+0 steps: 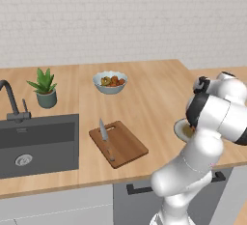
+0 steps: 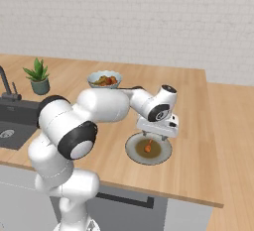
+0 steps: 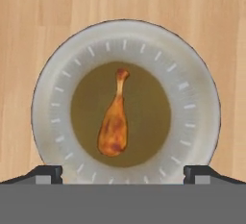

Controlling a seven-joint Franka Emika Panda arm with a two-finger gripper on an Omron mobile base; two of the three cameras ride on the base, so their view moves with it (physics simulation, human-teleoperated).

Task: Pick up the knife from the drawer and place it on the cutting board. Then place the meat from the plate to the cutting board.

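Currently gripper (image 3: 123, 172) hangs over the plate (image 3: 192, 88), jaws wide, holding nothing. Meat (image 3: 114, 122) lies at the plate's centre between the fingertips. Knife (image 1: 106, 139) rests on the cutting board (image 1: 126, 144), well apart.

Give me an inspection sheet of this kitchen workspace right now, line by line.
Surface: wooden counter, light grain.
Job's things: knife lies on the cutting board, blade toward the wall. Meat, a drumstick, lies in the dark centre of the plate.
Clutter: fruit bowl near the wall; potted plant behind the sink.
End effector: open, poised above the plate, fingertips on either side of the meat, touching nothing.
Cables: nothing seen.
Surroundings: white brick wall; black faucet; cabinet fronts below the counter.
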